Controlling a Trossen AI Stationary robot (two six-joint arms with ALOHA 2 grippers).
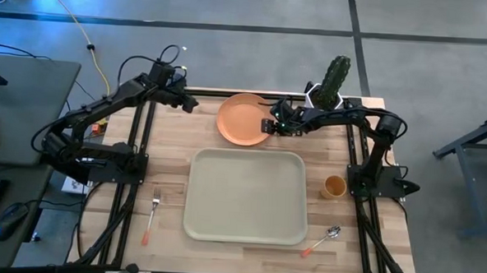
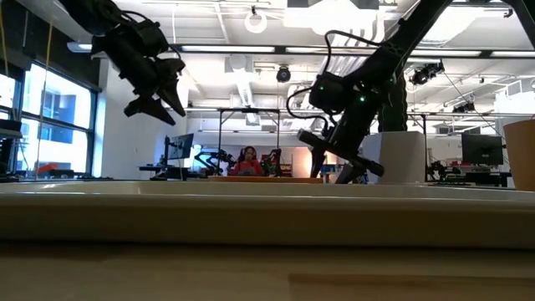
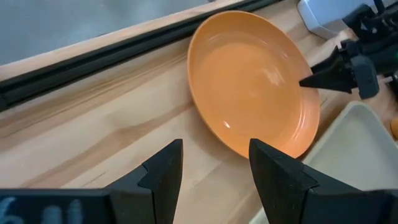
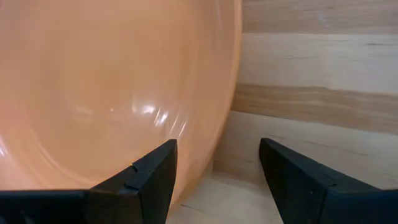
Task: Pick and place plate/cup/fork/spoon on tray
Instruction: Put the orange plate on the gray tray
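Observation:
The orange plate (image 1: 243,118) lies flat on the table beyond the beige tray (image 1: 247,196). My right gripper (image 1: 268,126) is open and low at the plate's right rim (image 4: 217,93). One finger is over the plate and one over the bare wood, and I see no touch. It also shows in the left wrist view (image 3: 314,79). My left gripper (image 1: 189,105) is open and empty, raised left of the plate (image 3: 249,81). The cup (image 1: 334,186) stands right of the tray. The fork (image 1: 152,215) lies left of the tray. The spoon (image 1: 321,241) lies at its near right corner.
A white pot with a cactus (image 1: 328,87) stands at the table's far right corner, just behind my right arm. Bare wood lies between the plate and the tray's far rim (image 1: 251,153). The low view shows a person far off in the room (image 2: 248,159).

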